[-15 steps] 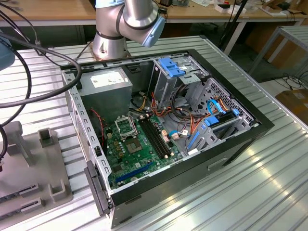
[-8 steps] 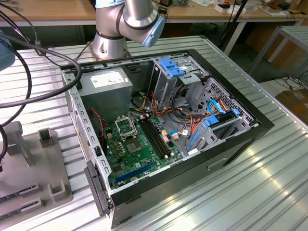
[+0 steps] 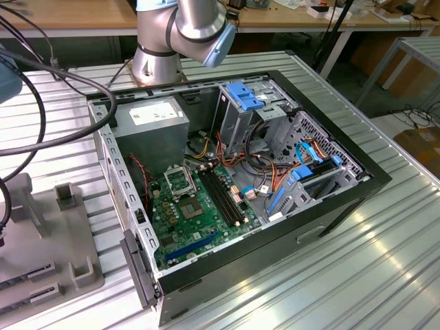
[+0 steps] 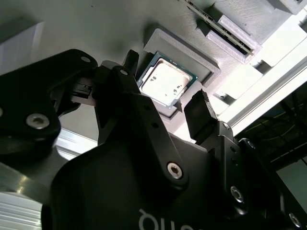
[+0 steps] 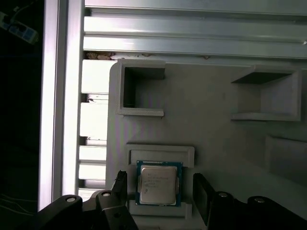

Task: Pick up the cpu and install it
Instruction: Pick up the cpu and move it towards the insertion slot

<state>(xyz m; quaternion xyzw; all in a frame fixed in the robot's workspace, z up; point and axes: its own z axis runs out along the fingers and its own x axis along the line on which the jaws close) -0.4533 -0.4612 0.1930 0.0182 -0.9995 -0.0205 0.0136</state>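
The tool [image 5: 160,191] is hanging released over the cpu [image 5: 158,183], its fingers [image 5: 202,194] standing on two opposite sides of the chip, clear of it. The cpu is lying flat, metal face up, in a recess of the grey holder [image 5: 192,120] on the desk [image 5: 192,28]. It is sitting square with the recess and, being square, is showing no long axis.
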